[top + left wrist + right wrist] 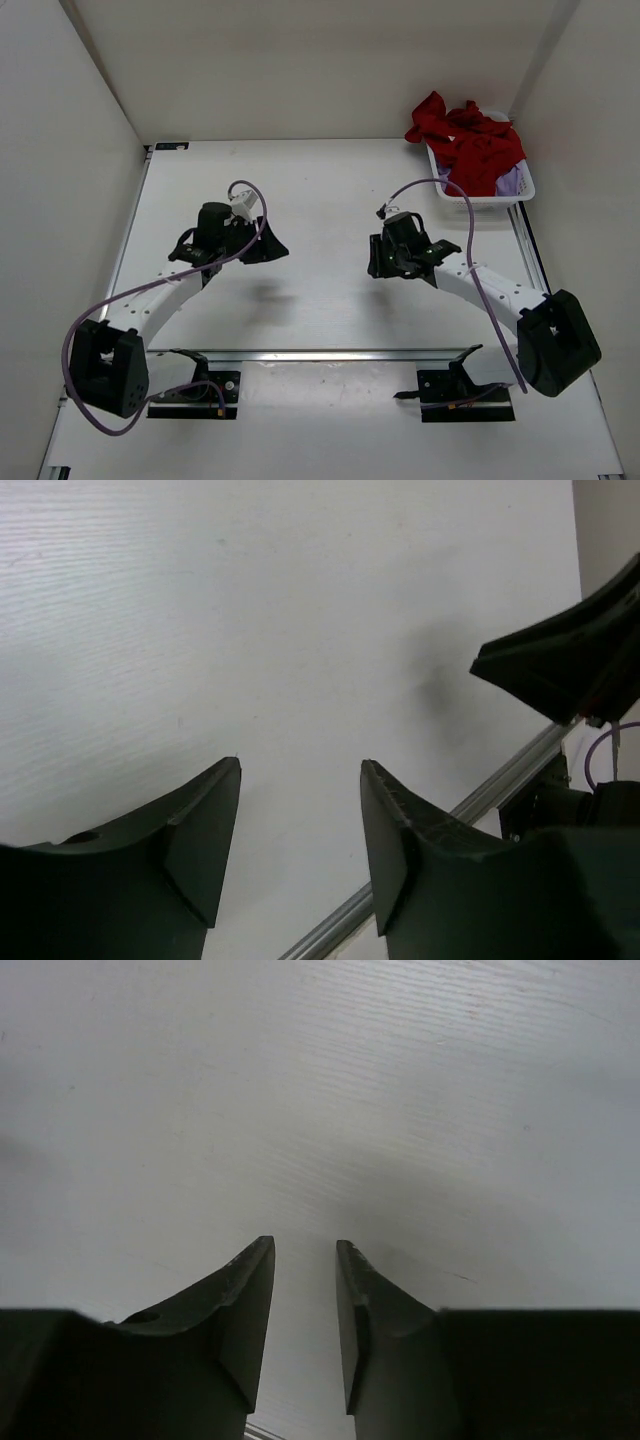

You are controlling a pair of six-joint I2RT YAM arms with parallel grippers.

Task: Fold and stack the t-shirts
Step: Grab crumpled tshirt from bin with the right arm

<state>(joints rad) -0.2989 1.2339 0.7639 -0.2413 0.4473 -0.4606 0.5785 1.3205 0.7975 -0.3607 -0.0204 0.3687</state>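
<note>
A deep red t-shirt [466, 140] lies crumpled in and over a white mesh basket [483, 201] at the table's far right corner. A bit of pale lavender t-shirt [508, 183] shows under it at the basket's right side. Both grippers hover over bare table near the middle, well away from the basket. My left gripper [268, 246] [300, 765] points right and is wide open, with nothing between its fingers. My right gripper [378, 258] [305, 1243] points left, its fingers apart by a narrower gap, and is also empty.
White walls close in the table on the left, back and right. An aluminium rail [330, 355] runs across the near edge between the arm bases and also shows as a rail [480, 800] in the left wrist view. Purple cables loop over both arms.
</note>
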